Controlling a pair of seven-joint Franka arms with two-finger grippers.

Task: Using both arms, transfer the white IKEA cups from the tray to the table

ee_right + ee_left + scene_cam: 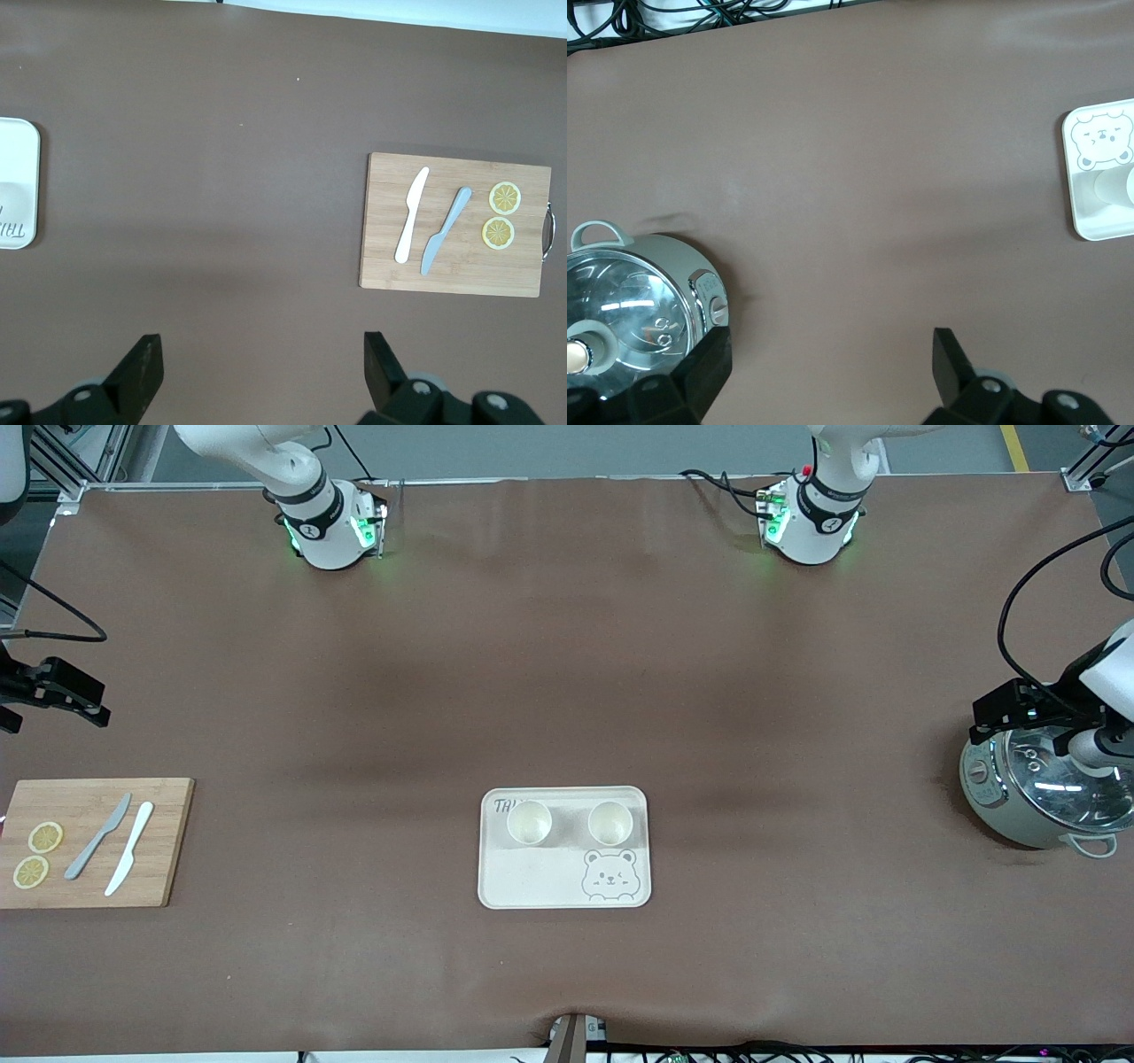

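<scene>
- Both grippers stand with fingers spread apart and hold nothing. The left gripper (1010,713) hangs over the pot (1050,788) at the left arm's end of the table; the right gripper (62,691) hangs over bare table (567,646) at the right arm's end, above the area just farther from the front camera than the cutting board (93,841).
- Check the wrist views to confirm: the left gripper (833,372) and the right gripper (261,372) each show two separated fingers with only brown table surface between them.
- Note the tray (532,886), the nearest task item to the front camera, midway between the two arms' ends of the table.
- Note the two cups on the tray, upright, side by side and apart, on the tray's half farther from the camera: one cup (529,822) toward the right arm's end, the other cup (610,823) toward the left arm's end.
- Treat the task as not yet started: no cup stands on the table and both grippers are well apart from the tray.
- Expect the full work to remain: each arm must reach in to the tray, grasp the cup on its side, lift it and set it on the table.
- Leave the cutting board, with its two knives and two lemon slices, and the pot undisturbed; they are no part of this task.
</scene>
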